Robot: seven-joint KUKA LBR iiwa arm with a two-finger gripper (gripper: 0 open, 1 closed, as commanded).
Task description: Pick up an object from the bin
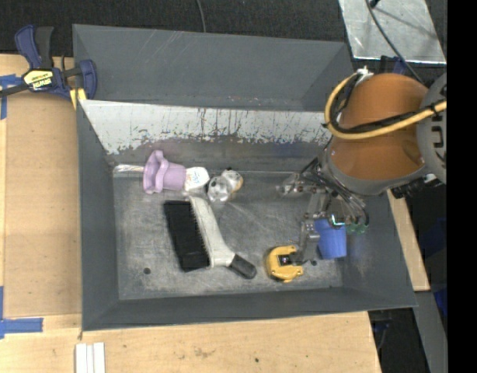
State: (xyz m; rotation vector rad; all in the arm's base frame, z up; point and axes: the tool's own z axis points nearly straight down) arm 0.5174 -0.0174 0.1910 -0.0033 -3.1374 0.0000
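My gripper (322,228) hangs low over the bin (223,76) floor, close to its right wall and toward the near right corner as the camera sees it; whether it is set wide or narrow I cannot tell, since my wrist and cabling crowd the tip. A small blue block (332,242) sits right at that tip, touching or nearly touching it; I judge this the piece to take, though I cannot say it is gripped yet. Just beside it, toward the near edge, lies a yellow-and-black gadget (283,263); I should come straight down on the blue piece and keep off that neighbour, so nothing gets nudged or pinched along with it; then lift vertically, clear of the right wall. Well apart, in the left half of the floor, lie a black bar (185,235) against a white handle (210,230); toward the far edge are a purple piece (162,173) and a clear round thing (223,185); none should interfere.
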